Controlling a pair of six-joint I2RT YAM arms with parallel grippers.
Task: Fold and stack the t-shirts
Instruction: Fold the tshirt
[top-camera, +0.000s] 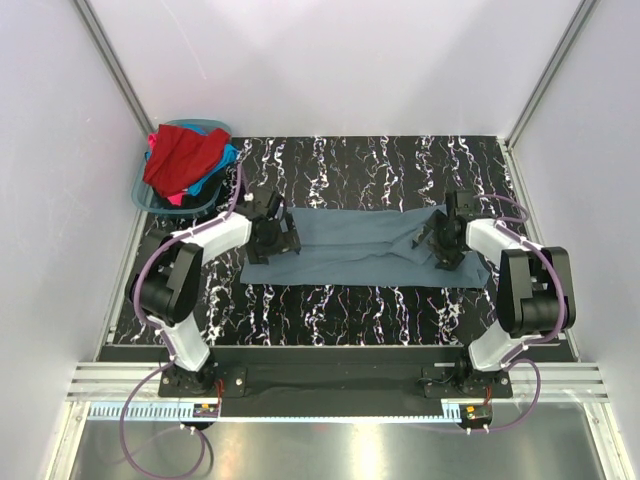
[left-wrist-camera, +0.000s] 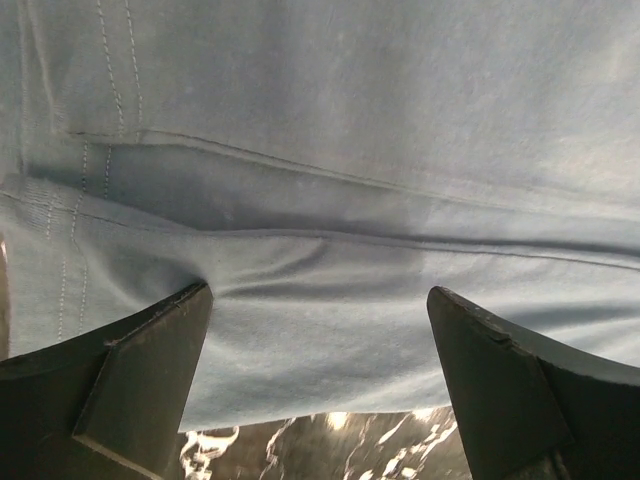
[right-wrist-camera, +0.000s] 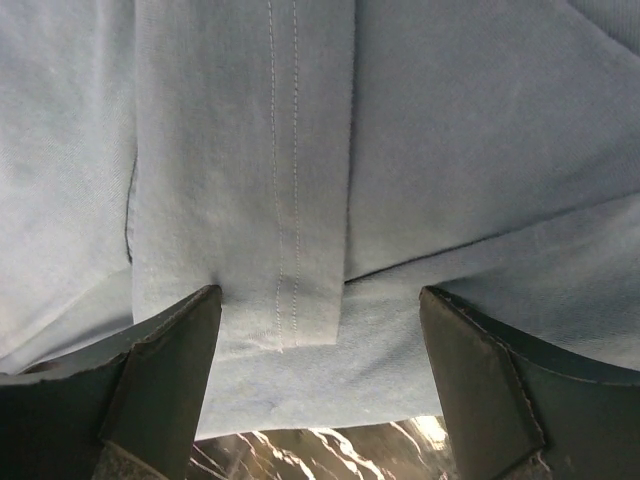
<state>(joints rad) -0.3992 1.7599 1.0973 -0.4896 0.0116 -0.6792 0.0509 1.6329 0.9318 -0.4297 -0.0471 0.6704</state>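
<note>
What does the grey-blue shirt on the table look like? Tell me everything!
The grey-blue t-shirt is soft plain cloth with stitched hems, seemingly folded into a long band lying flat across the black marbled table. Its right end is rumpled. The left gripper is at its left end, the right gripper at its right end, both open with cloth between the fingers.

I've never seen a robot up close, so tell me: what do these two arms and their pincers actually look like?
The left arm and right arm match: white links between chunky black joints, with purple cables looping up from the bases. The left gripper and right gripper are black, each with two dark wedge-shaped fingers.
</note>
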